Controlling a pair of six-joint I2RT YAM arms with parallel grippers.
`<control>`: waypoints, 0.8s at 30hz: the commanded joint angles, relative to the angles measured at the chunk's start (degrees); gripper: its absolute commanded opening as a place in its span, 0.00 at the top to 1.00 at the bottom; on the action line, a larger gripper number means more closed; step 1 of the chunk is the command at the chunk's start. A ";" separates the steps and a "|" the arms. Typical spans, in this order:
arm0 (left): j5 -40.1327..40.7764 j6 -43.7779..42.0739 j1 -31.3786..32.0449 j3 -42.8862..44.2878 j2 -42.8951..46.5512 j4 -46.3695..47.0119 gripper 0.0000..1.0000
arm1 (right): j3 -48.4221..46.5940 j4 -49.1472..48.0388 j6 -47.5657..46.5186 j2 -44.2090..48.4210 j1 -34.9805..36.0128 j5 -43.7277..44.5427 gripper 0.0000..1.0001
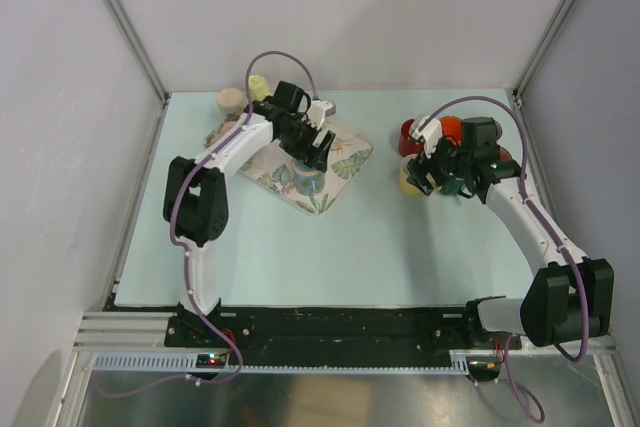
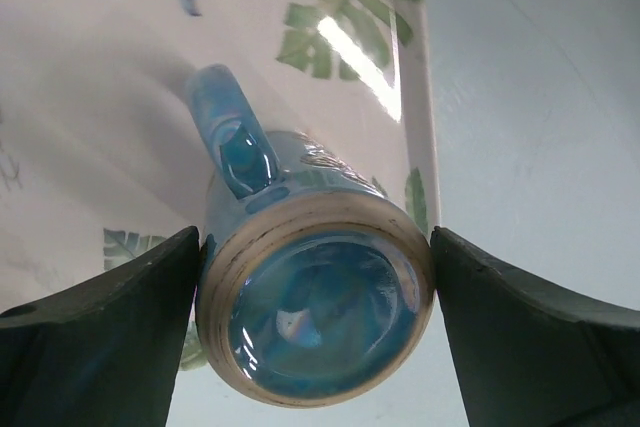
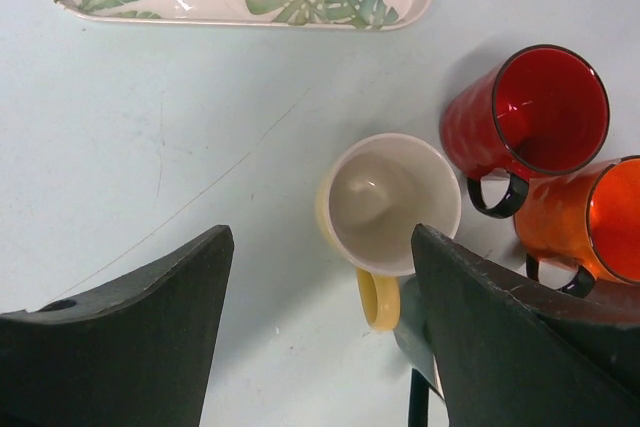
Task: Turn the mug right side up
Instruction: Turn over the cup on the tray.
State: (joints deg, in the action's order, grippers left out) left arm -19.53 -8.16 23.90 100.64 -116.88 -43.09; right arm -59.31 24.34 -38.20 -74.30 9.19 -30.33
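Dark fingers (image 2: 100, 347) of the left tool (image 2: 312, 237) fill the bottom corners of the left wrist view, standing wide on either side of a blue mug (image 2: 315, 317). Each finger meets the mug's side at its base, and together they grip it. The mug stands upside down, its unglazed foot ring facing up and its handle pointing toward the far left, on a leaf-print tray (image 2: 120, 67) close to the tray's edge. The pale counter (image 2: 540, 97) begins just beyond that edge.

On the right side of the counter the right tool (image 3: 322, 232) hovers with its fingers well apart and nothing between them. Below it a yellow mug (image 3: 385, 197) stands mouth up. A red mug (image 3: 530, 107) and an orange mug (image 3: 600, 217) sit just beside it — all three are well apart from the tray.
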 commanded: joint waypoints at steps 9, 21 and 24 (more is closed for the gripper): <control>-1.61 -55.95 0.61 -1.25 4.02 -17.65 0.06 | -0.60 -1.95 -0.91 -1.19 2.57 0.38 0.21; -7.52 -50.91 0.56 4.83 6.18 -17.73 0.00 | -0.79 -2.01 -0.58 -1.94 3.41 0.51 0.20; -7.89 -49.61 0.50 6.05 7.56 -17.71 0.00 | -1.10 -2.19 -0.84 -2.31 3.59 0.44 0.20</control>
State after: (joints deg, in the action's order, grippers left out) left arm -25.08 -58.83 24.58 103.00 -113.89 -60.34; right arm -59.31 24.03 -38.59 -75.85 12.29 -30.20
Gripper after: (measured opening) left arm 0.995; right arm 0.797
